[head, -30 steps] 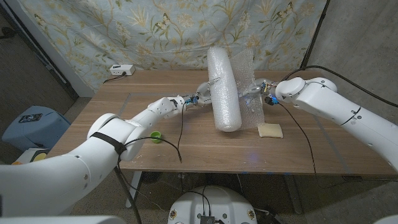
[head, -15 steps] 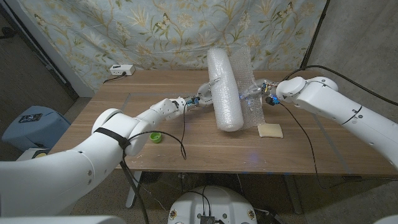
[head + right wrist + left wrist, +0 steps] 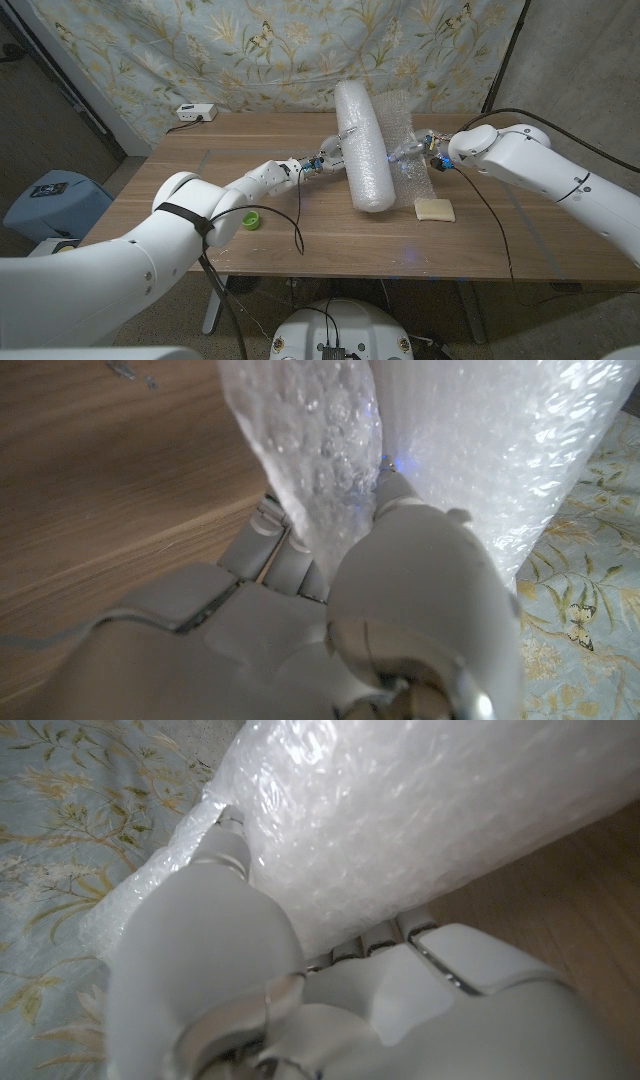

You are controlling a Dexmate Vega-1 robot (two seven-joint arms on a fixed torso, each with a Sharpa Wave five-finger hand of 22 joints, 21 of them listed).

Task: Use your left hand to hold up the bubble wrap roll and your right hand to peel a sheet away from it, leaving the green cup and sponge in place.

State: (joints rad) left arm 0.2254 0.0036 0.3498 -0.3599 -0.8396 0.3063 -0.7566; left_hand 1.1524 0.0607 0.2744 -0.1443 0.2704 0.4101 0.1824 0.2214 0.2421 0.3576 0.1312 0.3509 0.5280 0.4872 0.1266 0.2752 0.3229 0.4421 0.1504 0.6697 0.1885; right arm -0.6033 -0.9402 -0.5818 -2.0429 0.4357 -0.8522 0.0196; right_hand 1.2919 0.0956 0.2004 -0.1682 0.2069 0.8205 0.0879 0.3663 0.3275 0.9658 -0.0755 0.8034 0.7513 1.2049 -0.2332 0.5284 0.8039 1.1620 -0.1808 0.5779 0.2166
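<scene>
— Listing from the left edge: what is item one?
— Green cup (image 3: pixel 251 221), low on the wooden bench (image 3: pixel 200 180), partly behind the left arm and a black cable (image 3: pixel 290 215).
— Next?
— Left hand (image 3: pixel 325 156), against the left flank of the bubble wrap roll (image 3: pixel 362 145). Fingers (image 3: pixel 225 850) pressed onto the wrap, thumb on one side, others beneath; grip holds the roll.
— The roll itself?
— White, held up off the bench at its centre, lying front to back, far end toward the floral curtain (image 3: pixel 250 50).
— To its right?
— Loose sheet (image 3: pixel 410 150) drawn off the roll, pinched by the right hand (image 3: pixel 428 146); fingers (image 3: pixel 400 530) closed on its edge.
— Last?
— Sponge (image 3: pixel 434 209), pale yellow, flat on the bench just below the sheet.
</scene>
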